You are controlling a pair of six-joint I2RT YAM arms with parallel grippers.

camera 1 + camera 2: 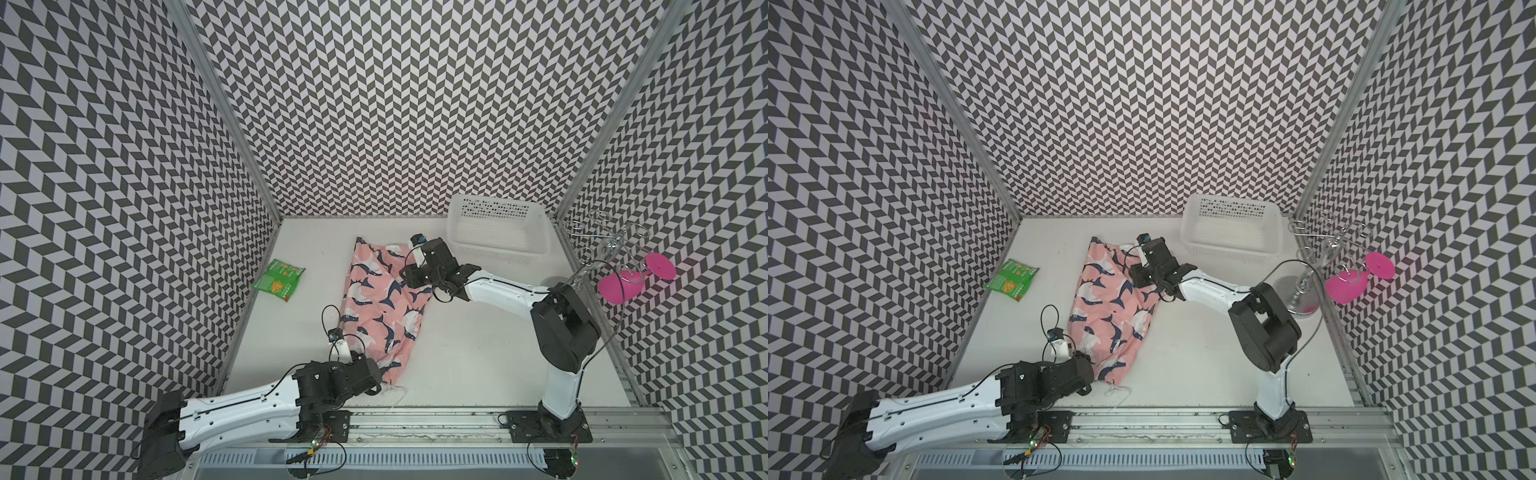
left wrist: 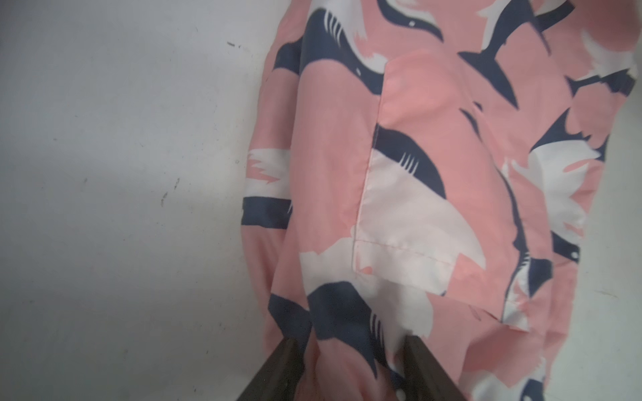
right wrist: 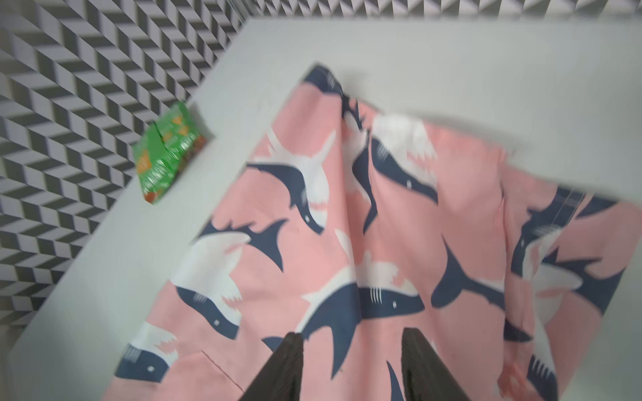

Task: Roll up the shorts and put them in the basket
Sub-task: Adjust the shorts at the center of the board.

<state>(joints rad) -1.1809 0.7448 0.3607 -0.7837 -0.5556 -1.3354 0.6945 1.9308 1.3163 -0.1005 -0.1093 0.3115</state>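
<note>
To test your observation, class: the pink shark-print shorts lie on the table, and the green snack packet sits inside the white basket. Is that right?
No. The green snack packet lies on the table by the patterned wall, not inside the white basket, as both top views show. The shorts do lie on the table.

Open table [image 1: 478,353] beside shorts [image 1: 382,299] — obstacles: basket [image 1: 494,249] (corner), snack bag [image 1: 279,279].
</note>
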